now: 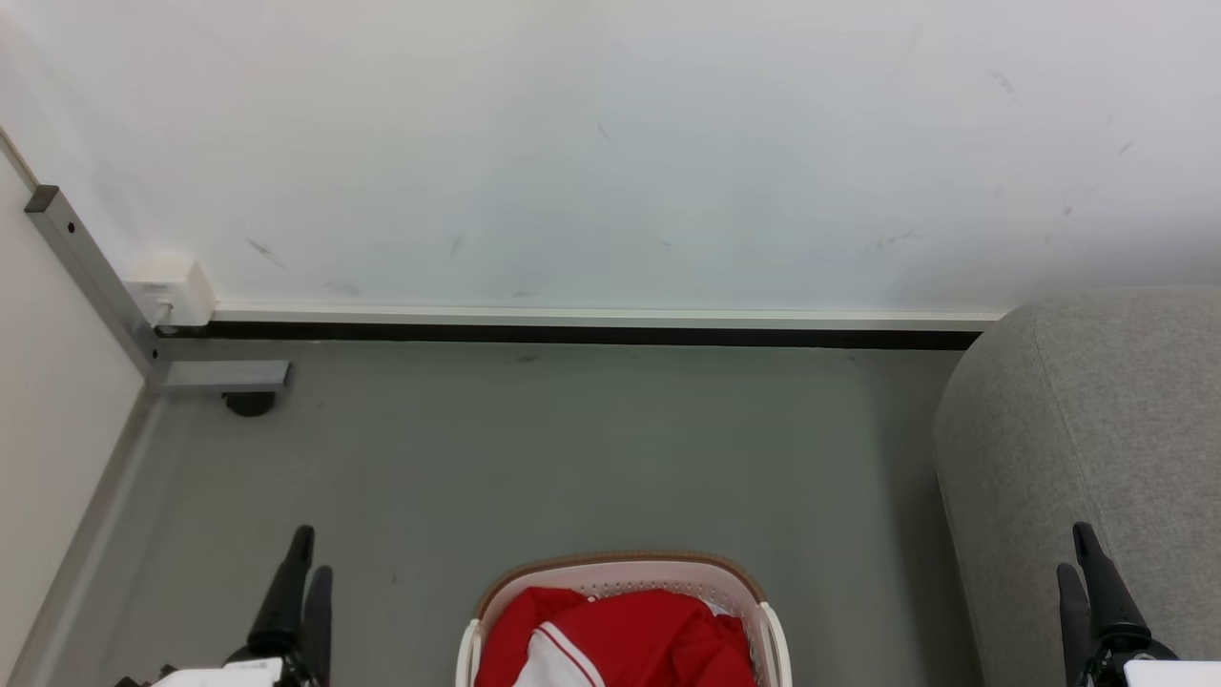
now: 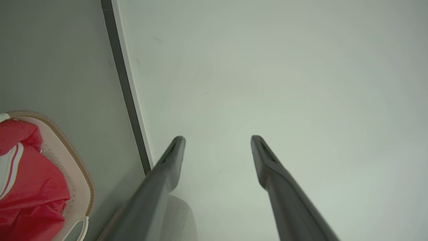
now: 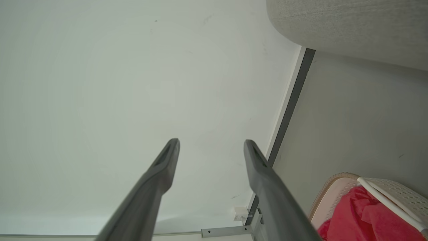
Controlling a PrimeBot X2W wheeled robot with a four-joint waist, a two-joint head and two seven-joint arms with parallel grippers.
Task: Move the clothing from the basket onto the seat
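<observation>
The white basket (image 1: pixel 625 568) with a brown rim band stands on the grey floor at the bottom middle of the head view. Red clothing (image 1: pixel 630 639) with white panels and stripe trim lies crumpled inside it. The light grey seat (image 1: pixel 1097 429) rises at the right. My left gripper (image 1: pixel 313 551) is at the lower left, open and holding nothing, well left of the basket. Over the seat's edge at the lower right, my right gripper (image 1: pixel 1076 546) is open too. In the left wrist view the left gripper (image 2: pixel 217 138) points at the wall, basket (image 2: pixel 78 167) and clothing (image 2: pixel 30 180) beside it. The right wrist view shows the right gripper (image 3: pixel 211 141), clothing (image 3: pixel 364 217) and seat (image 3: pixel 351 26).
A white wall with a dark baseboard (image 1: pixel 572 334) runs across the back. A grey metal frame leg (image 1: pixel 95 277) with a white block and a black foot stands at the back left corner. Bare grey floor (image 1: pixel 572 448) lies between basket and wall.
</observation>
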